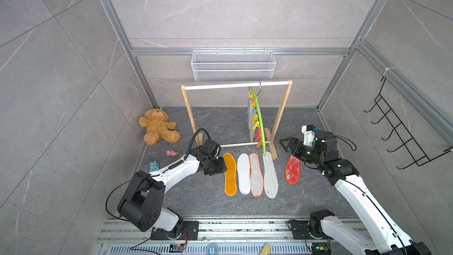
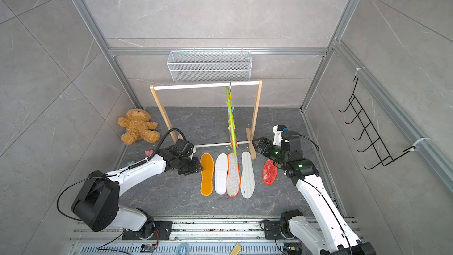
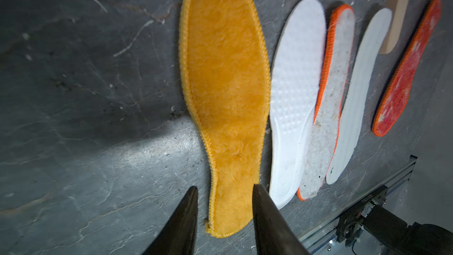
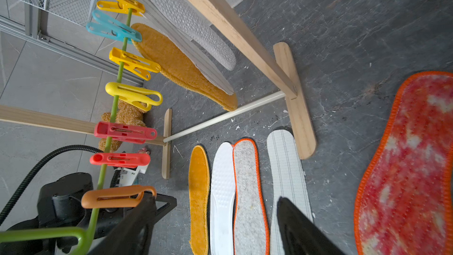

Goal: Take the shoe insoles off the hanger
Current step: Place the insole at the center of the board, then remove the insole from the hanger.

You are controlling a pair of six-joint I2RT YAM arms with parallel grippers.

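Note:
Several shoe insoles lie in a row on the dark floor: orange-yellow (image 1: 230, 174), white (image 1: 243, 174), grey with an orange rim (image 1: 256, 175), pale striped (image 1: 270, 177) and red mesh (image 1: 293, 170). The lime-green hanger (image 1: 261, 123) hangs from the rack's white rail. Three insoles (image 4: 181, 67) still hang from its far clips; the nearer clips are empty. My left gripper (image 3: 225, 187) is open at the left side of the orange-yellow insole (image 3: 225, 82), which lies flat on the floor. My right gripper (image 4: 216, 197) is open and empty beside the hanger's lower end.
The wooden rack (image 1: 188, 109) stands behind the row, its foot (image 4: 296, 109) next to the striped insole. A teddy bear (image 1: 158, 130) and two small toys (image 1: 172, 153) lie at the left wall. A white wire basket (image 1: 232, 66) hangs on the back wall, black wire hooks (image 1: 402, 131) on the right.

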